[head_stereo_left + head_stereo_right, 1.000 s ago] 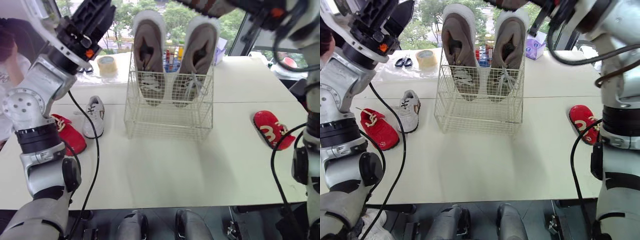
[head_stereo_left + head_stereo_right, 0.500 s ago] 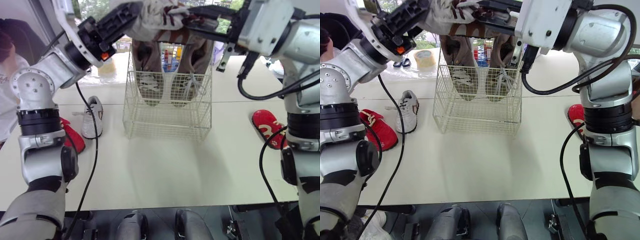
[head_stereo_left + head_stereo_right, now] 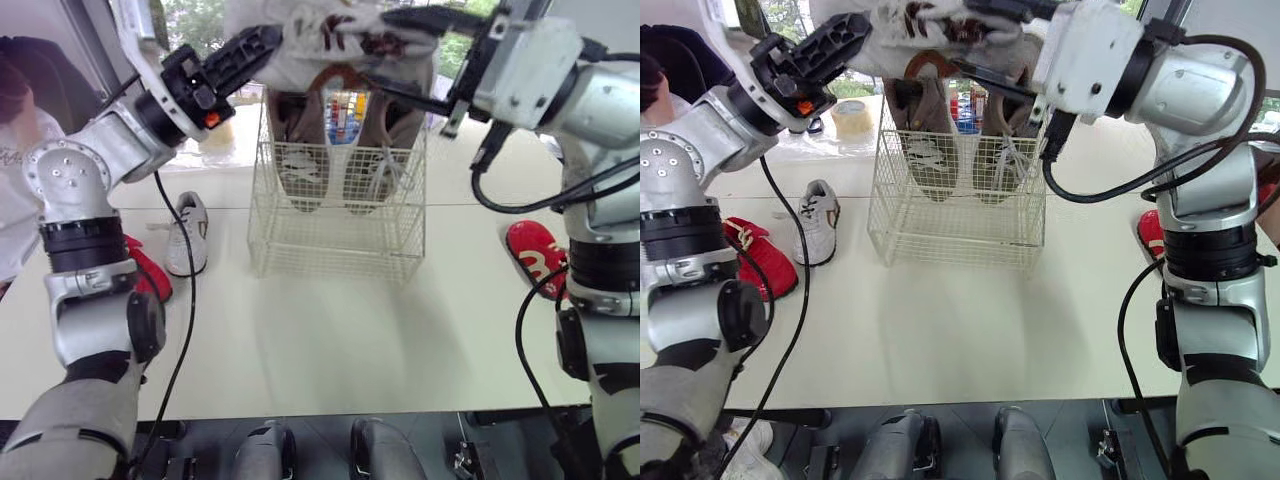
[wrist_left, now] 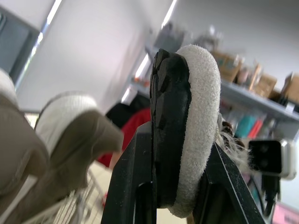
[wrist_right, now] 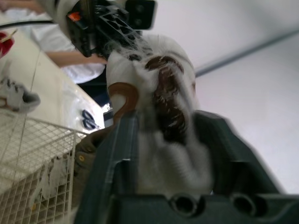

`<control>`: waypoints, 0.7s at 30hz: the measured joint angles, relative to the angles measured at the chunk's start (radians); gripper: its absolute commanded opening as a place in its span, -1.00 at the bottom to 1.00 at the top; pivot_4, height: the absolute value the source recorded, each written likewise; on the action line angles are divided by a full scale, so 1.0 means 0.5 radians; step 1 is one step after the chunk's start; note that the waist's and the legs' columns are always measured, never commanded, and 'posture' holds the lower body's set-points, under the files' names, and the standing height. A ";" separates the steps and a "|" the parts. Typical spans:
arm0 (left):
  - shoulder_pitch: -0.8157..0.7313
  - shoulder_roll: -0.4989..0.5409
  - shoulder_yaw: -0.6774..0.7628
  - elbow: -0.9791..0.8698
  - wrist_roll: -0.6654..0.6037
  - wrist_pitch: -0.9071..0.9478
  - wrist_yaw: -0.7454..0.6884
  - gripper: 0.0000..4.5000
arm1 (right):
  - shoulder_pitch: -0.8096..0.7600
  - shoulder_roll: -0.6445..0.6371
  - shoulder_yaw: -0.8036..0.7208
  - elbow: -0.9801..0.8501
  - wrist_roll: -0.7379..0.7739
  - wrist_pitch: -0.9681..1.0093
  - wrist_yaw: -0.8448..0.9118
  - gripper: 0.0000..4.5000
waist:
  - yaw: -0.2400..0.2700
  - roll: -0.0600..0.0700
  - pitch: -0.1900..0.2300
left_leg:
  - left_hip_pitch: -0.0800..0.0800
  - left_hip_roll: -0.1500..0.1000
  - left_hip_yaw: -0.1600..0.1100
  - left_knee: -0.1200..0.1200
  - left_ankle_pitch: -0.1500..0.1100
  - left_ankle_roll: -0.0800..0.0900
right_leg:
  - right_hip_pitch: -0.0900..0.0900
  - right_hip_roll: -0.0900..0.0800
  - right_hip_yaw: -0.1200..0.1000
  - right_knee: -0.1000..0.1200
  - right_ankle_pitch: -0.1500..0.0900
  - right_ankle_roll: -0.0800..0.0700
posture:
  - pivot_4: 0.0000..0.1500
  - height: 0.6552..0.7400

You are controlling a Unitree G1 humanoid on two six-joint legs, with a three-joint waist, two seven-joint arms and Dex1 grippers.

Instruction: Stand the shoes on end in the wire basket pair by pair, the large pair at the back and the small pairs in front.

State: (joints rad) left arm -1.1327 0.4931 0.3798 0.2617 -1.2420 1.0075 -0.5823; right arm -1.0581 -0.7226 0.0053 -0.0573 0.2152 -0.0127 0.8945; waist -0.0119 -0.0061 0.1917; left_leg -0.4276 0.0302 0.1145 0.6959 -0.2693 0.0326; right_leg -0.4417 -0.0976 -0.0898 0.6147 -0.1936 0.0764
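the white shoe with brown laces (image 3: 335,40) hangs over the wire basket (image 3: 335,240), left gripper (image 3: 268,42) clamped on it and right gripper (image 3: 388,52) opening around it. the large tan pair (image 3: 296,115) stands on end at the basket's back; a white sneaker (image 3: 187,235) lies on the table (image 3: 330,330).

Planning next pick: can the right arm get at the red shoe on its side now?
Probably not yet: right claw is still opening around the brown-laced white shoe over the wire basket. The red shoe itself lies unobstructed on the table.

no readable text, labels, brands, numbers or signs anywhere
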 measured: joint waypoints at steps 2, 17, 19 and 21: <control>0.051 -0.181 0.172 -0.110 -0.088 -0.163 0.186 -0.87 | 0.087 0.105 -0.199 -0.050 0.214 0.273 -0.183 0.98 | 0.004 0.000 0.000 | 0.001 0.000 -0.002 0.000 0.000 0.000 | 0.003 -0.001 0.000 0.000 0.000 0.000 | 1.00 1.00; 0.504 -0.951 0.156 -0.796 -0.330 -0.741 0.695 -0.87 | 0.410 1.430 -0.611 -0.391 1.955 1.147 -1.626 0.98 | 0.006 0.000 -0.001 | 0.000 -0.001 -0.003 0.000 -0.005 0.010 | 0.003 0.002 -0.002 -0.001 0.001 -0.002 | 1.00 1.00; 0.534 -0.955 0.105 -0.811 -0.329 -0.744 0.698 -0.87 | 0.389 1.430 -0.549 -0.391 1.934 1.132 -1.598 0.98 | 0.006 0.000 -0.001 | 0.000 -0.001 -0.003 0.000 -0.006 0.012 | 0.003 0.002 -0.002 -0.001 0.001 -0.002 | 1.00 1.00; 0.555 -0.954 0.054 -0.828 -0.316 -0.764 0.696 -0.87 | 0.376 1.428 -0.525 -0.391 1.932 1.116 -1.562 0.98 | 0.005 0.000 -0.001 | 0.000 -0.001 -0.003 0.000 -0.007 0.013 | 0.004 0.002 -0.002 -0.001 0.001 -0.002 | 1.00 1.00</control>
State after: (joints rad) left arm -0.8552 0.0161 0.4066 -0.1525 -1.4000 0.6254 -0.2345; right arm -0.8702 -0.0086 -0.2573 -0.2530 1.1810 0.5451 0.1135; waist -0.0092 -0.0062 0.1912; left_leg -0.4276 0.0296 0.1128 0.6960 -0.2727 0.0389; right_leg -0.4399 -0.0966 -0.0910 0.6140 -0.1929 0.0754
